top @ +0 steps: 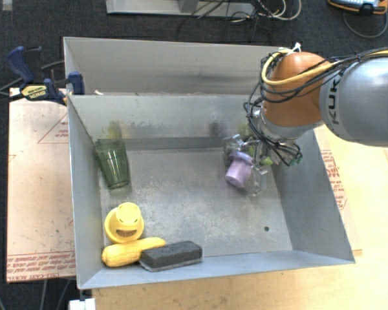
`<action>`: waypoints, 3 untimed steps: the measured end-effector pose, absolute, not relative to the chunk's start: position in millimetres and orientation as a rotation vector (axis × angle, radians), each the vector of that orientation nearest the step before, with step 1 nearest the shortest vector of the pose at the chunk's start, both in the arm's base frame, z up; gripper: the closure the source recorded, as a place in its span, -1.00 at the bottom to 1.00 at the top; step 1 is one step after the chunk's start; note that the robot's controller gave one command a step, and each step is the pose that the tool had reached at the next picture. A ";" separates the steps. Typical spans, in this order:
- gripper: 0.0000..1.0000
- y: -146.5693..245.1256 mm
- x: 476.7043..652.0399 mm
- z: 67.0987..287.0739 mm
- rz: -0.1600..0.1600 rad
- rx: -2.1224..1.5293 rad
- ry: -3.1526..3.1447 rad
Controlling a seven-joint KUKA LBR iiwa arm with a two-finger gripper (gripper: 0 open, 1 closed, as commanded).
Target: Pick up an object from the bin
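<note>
Claw (251,166) is low in the bin (181,63), right of centre and toward the far wall, right on a small lilac cup-shaped piece (237,173). Wrist and cabling cover the top of it, so I can't tell if the claw is spread or clamped, or if the piece is off the floor.

Step, my read: at the grasp, lift not yet confirmed. Next move calls for a firm pinch across the piece's body, then a straight rise clear of the right wall.

The piece: pale purple, short, rounded, tilted, lying on the bin floor with a partly hidden green thing close by.

Everything else but that green thing sits well apart at the left:
- green translucent cup (113,163), far-left
- yellow round toy (124,223), yellow banana-shaped thing (130,252) and dark grey block (171,254), bunched in the near-left corner
</note>
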State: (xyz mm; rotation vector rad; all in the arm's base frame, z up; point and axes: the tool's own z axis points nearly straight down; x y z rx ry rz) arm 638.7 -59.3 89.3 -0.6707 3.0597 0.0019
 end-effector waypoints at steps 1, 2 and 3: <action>1.00 -82.1 630.5 73.9 0.000 -0.855 3.009; 1.00 -82.1 630.6 73.9 0.001 -0.854 3.009; 1.00 -73.2 637.9 222.6 0.002 -0.750 3.032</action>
